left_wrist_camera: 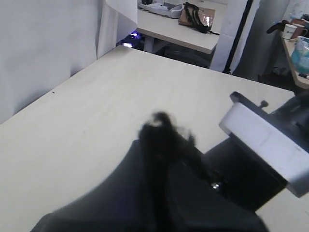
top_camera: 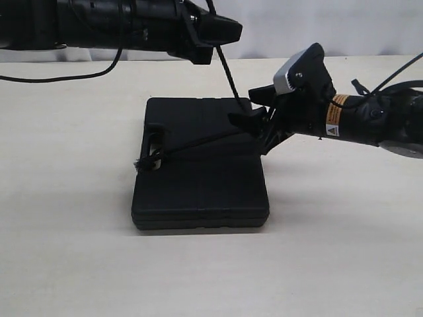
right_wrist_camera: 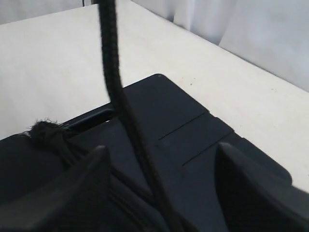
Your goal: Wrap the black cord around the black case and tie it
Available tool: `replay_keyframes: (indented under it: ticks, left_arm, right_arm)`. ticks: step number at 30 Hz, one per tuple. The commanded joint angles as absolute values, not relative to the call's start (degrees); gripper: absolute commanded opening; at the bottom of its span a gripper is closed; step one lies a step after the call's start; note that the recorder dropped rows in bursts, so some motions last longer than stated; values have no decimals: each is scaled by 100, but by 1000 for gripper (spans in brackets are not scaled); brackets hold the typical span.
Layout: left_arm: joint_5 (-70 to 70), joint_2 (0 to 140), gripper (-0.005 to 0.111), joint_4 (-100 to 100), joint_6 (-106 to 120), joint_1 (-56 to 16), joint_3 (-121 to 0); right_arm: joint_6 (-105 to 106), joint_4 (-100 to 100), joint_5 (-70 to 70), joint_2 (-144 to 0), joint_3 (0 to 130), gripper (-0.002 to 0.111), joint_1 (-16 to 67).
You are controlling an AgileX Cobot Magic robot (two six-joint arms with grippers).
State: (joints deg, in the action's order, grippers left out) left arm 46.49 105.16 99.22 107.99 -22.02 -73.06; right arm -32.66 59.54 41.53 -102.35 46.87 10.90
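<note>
The black case [top_camera: 198, 188] lies flat on the table with its handle slot at the left. The black cord [top_camera: 228, 72] hangs taut from my left gripper [top_camera: 221, 32], which is raised above the case's far edge and shut on the cord. A frayed tuft [left_wrist_camera: 161, 124] sticks out past the gripper [left_wrist_camera: 161, 147] in the left wrist view. A second stretch of cord crosses the lid to a knotted, frayed end [top_camera: 149, 162] at the handle slot. My right gripper [top_camera: 254, 107] is open at the case's right edge. The cord [right_wrist_camera: 137, 140] passes between its spread fingers [right_wrist_camera: 91, 179] over the case [right_wrist_camera: 193, 125].
The pale table [top_camera: 79, 251] surrounds the case. A loose arm cable [top_camera: 59, 78] lies at the back left. The right arm's white camera block [left_wrist_camera: 268, 142] sits close to my left gripper. A white backdrop runs behind the table.
</note>
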Motion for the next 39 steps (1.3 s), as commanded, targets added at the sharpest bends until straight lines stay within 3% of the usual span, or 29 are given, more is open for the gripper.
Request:
replay_keyframes:
  ticks: [1, 2, 6, 10, 15, 20, 26, 29, 31, 33, 35, 39]
  left_arm:
    - [5030, 10468, 0, 9684, 10794, -2207, -7340]
    - [5099, 10468, 0, 9608, 10794, -2207, -7340]
    - [5185, 10468, 0, 9500, 10794, -2207, -7340]
    - [5080, 10468, 5, 8855, 10794, -2207, -7340]
    - [4850, 10468, 48, 7909, 10794, -2207, -7340]
    - [4765, 10468, 61, 7224, 10810, -2207, -7340]
    - [4952, 11110, 61, 6363, 11208, -2536, -7340]
    - [4075, 11445, 57, 6340, 11593, -2898, -7340]
    - [3359, 11633, 42, 6130, 11559, -3122, -7340]
    - [3174, 11721, 14, 6011, 11500, -3190, -7340]
    - [2955, 11721, 0, 5920, 11389, -3190, -7340]
    - [2142, 11710, 0, 4803, 9814, -3190, -7340]
  right_arm:
    - [-3019, 5675, 4227, -10237, 4728, 44, 1083]
    - [-3019, 5767, 4227, -10237, 4728, 31, 1083]
    - [-3019, 5802, 4173, -10237, 4728, 4, 1083]
    - [-3019, 5352, 3858, -10237, 4728, 4, 1072]
    - [-2568, 4107, 2957, -10240, 4728, 4, 1072]
    - [-2122, 2970, 2389, -10251, 4728, 4, 1072]
    - [-2025, 2570, 2245, -10251, 4728, 4, 1072]
    - [-2031, 2570, 2268, -10251, 4728, 4, 1072]
    - [-2031, 2570, 2282, -10251, 4728, 4, 1072]
    - [-2031, 2570, 2387, -10251, 4728, 4, 1072]
    - [-2051, 2570, 2412, -10251, 4728, 4, 1072]
    - [-2330, 2508, 2363, -9845, 4716, 4, 1072]
